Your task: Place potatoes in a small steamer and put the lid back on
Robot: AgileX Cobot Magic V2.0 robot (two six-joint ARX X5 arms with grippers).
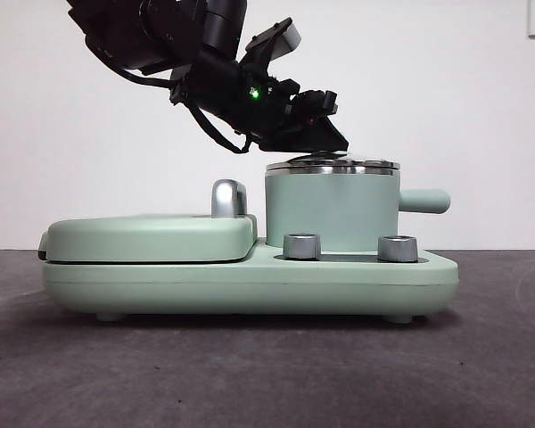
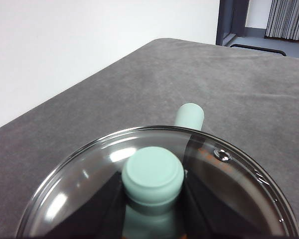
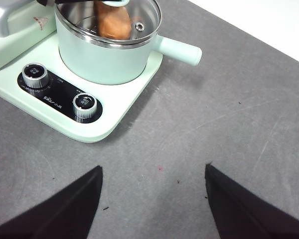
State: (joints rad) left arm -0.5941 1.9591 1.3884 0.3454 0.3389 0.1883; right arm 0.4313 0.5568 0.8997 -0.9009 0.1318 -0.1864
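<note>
The small steamer is a mint-green pot standing on the right of the cooker base, its side handle pointing right. The lid, glass with a steel rim, lies flat on the pot's rim. My left gripper comes down from the upper left. In the left wrist view its jaws close on either side of the lid's green knob. The orange-brown potato shows through the glass inside the steamer. My right gripper is open and empty above the grey table in front of the cooker.
The flat green griddle cover with its chrome handle takes up the left of the base. Two steel dials stand along the front of the base. A white wall is behind.
</note>
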